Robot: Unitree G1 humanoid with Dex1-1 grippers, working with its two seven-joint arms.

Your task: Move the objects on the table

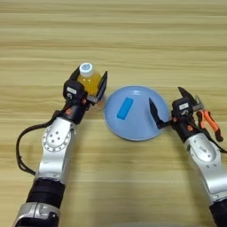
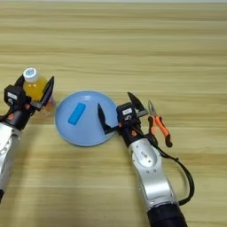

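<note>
The left tool (image 1: 90, 85) is holding the bottle (image 1: 88, 80) beside the plate (image 1: 146, 126). The right tool (image 2: 119, 108) is hovering wide open and empty between the block (image 1: 125, 108) and the pliers (image 2: 158, 123).

Bottle (image 1: 89, 82): lower body hidden between the left gripper (image 1: 90, 86) fingers. Pliers (image 2: 158, 125): jaw tips visible beside the right gripper (image 2: 118, 110). Both arms cut off at the bottom edge. Plate (image 1: 142, 126) right rim partly covered by a finger.
</note>
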